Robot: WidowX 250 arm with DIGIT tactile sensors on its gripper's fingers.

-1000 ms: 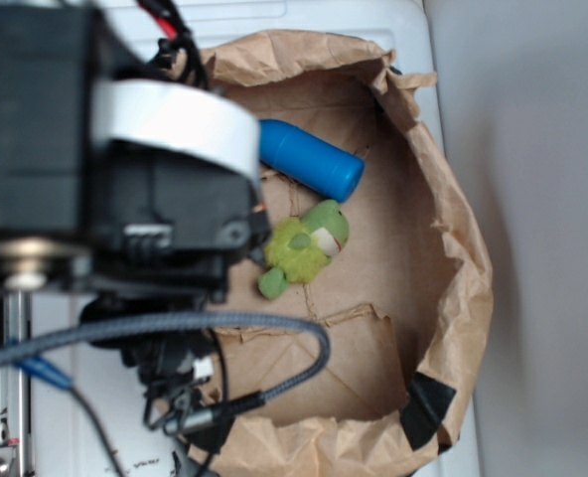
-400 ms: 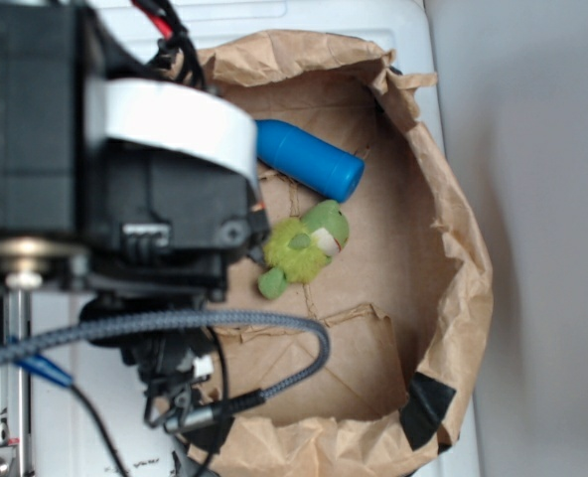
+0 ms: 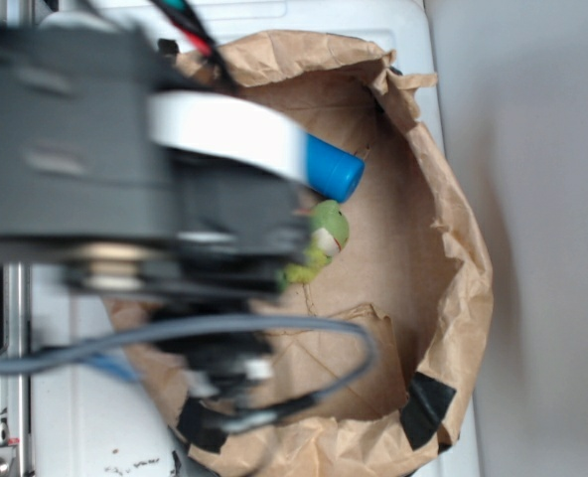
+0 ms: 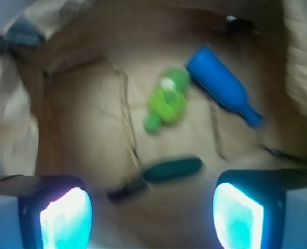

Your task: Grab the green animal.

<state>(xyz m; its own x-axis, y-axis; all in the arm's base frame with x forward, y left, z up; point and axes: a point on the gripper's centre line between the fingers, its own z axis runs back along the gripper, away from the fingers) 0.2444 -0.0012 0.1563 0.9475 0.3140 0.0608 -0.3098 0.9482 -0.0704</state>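
The green animal (image 4: 167, 100) is a small fuzzy lime-green plush with a white face patch. It lies on the brown paper floor in the middle of the wrist view. In the exterior view only its head end (image 3: 323, 238) shows past the arm. My gripper (image 4: 152, 215) is open and empty, its two pads at the bottom corners of the wrist view, well short of the plush. In the exterior view the arm hides the fingers.
A blue bottle (image 4: 223, 89) lies just behind the plush and shows in the exterior view (image 3: 333, 168). A dark-green capsule (image 4: 173, 169) lies between the plush and my gripper. Crumpled brown paper walls (image 3: 461, 248) ring the floor. A black tape patch (image 3: 428, 407) is at the front right.
The arm has swung to the right over the paper nest. It now covers most of the plush and the blue bottle in the exterior view.
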